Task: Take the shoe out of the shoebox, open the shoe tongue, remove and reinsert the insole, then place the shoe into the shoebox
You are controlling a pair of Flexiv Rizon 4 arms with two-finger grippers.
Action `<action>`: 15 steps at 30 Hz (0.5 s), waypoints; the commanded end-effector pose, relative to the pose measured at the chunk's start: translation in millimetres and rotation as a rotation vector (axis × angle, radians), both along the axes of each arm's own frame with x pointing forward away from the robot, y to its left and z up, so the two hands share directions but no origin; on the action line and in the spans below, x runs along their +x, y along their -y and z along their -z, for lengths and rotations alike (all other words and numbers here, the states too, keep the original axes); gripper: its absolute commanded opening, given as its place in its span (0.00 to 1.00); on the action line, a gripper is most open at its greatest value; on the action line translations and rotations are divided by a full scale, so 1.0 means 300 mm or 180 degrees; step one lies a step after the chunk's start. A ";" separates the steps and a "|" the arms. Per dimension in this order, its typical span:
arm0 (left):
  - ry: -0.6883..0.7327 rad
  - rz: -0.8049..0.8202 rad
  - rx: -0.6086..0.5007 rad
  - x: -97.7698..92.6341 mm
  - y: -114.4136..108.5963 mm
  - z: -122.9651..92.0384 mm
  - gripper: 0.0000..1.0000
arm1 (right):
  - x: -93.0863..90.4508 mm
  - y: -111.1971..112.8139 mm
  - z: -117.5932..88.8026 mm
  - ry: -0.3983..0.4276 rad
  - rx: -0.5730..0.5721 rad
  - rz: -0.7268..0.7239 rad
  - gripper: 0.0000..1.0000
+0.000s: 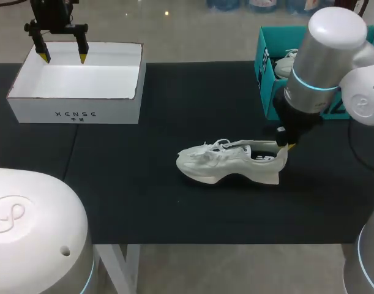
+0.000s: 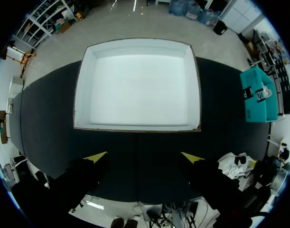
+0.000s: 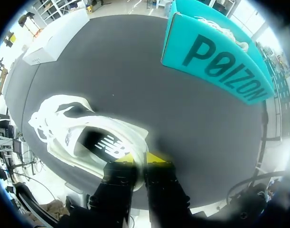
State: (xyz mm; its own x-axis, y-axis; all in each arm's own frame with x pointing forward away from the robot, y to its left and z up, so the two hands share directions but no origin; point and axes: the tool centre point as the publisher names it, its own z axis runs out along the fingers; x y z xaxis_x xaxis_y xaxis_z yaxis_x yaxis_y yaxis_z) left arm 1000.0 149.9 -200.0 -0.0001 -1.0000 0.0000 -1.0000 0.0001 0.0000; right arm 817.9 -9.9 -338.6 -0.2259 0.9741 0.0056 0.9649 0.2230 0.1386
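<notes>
A white shoe point(image 1: 229, 162) stands on the black table, toe to the left, also in the right wrist view point(image 3: 83, 133). My right gripper point(image 3: 141, 159) is shut on the shoe's heel collar, one finger inside and one outside point(image 1: 284, 146). The white shoebox point(image 1: 76, 89) sits empty at the far left; its rim point(image 2: 135, 129) fills the left wrist view. My left gripper point(image 1: 63, 56) hangs open by the box's near edge, its yellow fingertips point(image 2: 95, 156) wide apart with nothing between them.
A teal box point(image 1: 269, 73) holding another white shoe stands at the back right, just behind my right arm; it shows ahead of the right gripper point(image 3: 216, 52). Bare black table lies between the shoe and the white shoebox.
</notes>
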 end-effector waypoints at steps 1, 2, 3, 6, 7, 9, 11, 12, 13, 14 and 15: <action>0.0000 0.0000 0.0000 0.000 0.000 0.000 1.00 | 0.020 -0.018 0.025 -0.0028 -0.0042 -0.0019 0.00; 0.0000 0.0000 0.0000 0.000 0.000 0.000 1.00 | 0.021 -0.018 0.030 -0.0029 -0.0051 -0.0018 0.00; 0.0000 0.0000 0.0000 0.000 0.000 0.000 1.00 | 0.020 -0.018 0.034 -0.0032 -0.0055 -0.0018 0.00; 0.0000 0.0000 0.0000 0.000 0.000 0.000 1.00 | 0.021 -0.015 0.044 -0.0055 -0.0081 0.0009 0.37; 0.0000 0.0000 0.0000 0.000 0.000 0.000 1.00 | 0.021 -0.013 0.046 -0.0061 -0.0083 0.0016 0.49; 0.0000 0.0000 0.0000 0.000 0.000 0.000 1.00 | 0.022 -0.009 0.047 -0.0070 -0.0084 0.0028 0.76; 0.0000 0.0000 0.0000 0.000 0.000 0.000 1.00 | 0.024 -0.001 0.038 -0.0070 -0.0085 0.0045 1.00; 0.0000 0.0000 0.0000 0.000 0.000 0.000 1.00 | 0.025 0.003 0.033 -0.0068 -0.0080 0.0053 1.00; 0.0000 0.0000 0.0000 0.000 0.000 0.000 1.00 | 0.027 0.007 0.027 -0.0059 -0.0075 0.0062 1.00; 0.0000 0.0000 0.0000 0.000 0.000 0.000 1.00 | 0.028 0.011 0.020 -0.0053 -0.0070 0.0073 1.00; 0.0000 0.0000 0.0000 0.000 0.000 0.000 1.00 | 0.030 0.015 0.012 -0.0051 -0.0062 0.0085 1.00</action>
State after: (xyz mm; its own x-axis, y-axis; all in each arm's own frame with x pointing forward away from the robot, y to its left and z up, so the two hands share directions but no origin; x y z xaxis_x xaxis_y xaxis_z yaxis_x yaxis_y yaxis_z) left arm 1000.0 149.9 -200.0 -0.0001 -1.0000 0.0000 -1.0000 0.0001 0.0000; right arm 827.7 -10.8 -347.5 -0.2018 0.9793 -0.0147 0.9723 0.2021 0.1174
